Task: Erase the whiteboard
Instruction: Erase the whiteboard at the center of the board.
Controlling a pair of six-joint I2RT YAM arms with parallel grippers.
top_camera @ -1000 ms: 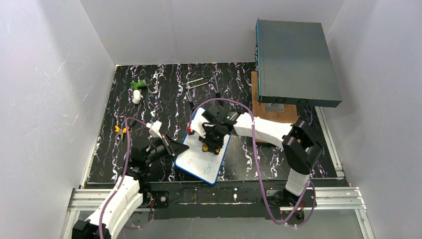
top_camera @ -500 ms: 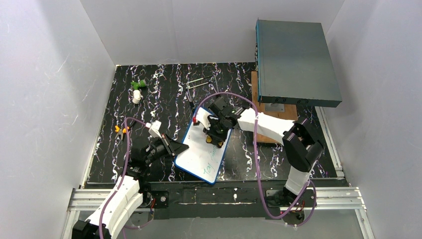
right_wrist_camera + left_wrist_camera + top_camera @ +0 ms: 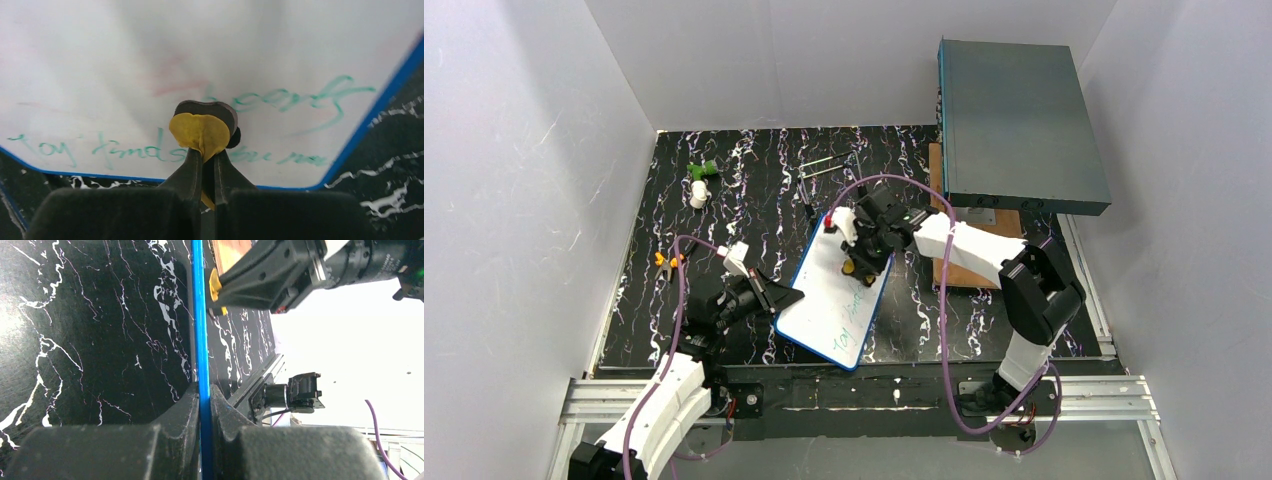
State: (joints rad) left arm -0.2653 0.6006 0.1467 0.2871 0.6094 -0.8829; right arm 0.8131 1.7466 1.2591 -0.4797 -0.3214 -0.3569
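Observation:
The whiteboard [image 3: 824, 322], white with a blue frame, is held slanted above the black marbled table. Green handwriting [image 3: 127, 149] runs along its near part and a faint red smudge [image 3: 170, 86] sits higher up. My left gripper [image 3: 784, 298] is shut on the board's left blue edge [image 3: 200, 340], the jaws clamping the frame from both sides [image 3: 204, 396]. My right gripper [image 3: 208, 159] is shut on a yellow eraser pad [image 3: 200, 131] with a black backing. The pad presses on the board's far half [image 3: 857, 266], over the green writing.
A large grey-teal box [image 3: 1019, 115] stands at the back right on a wooden block [image 3: 959, 235]. Small green and white objects [image 3: 700, 182] lie at the back left, a yellow-orange piece [image 3: 664, 260] at the left, and a metal wire part [image 3: 829, 165] behind the board.
My right gripper has slid the yellow pad up the board toward its far end. The left gripper and the board have stayed in place.

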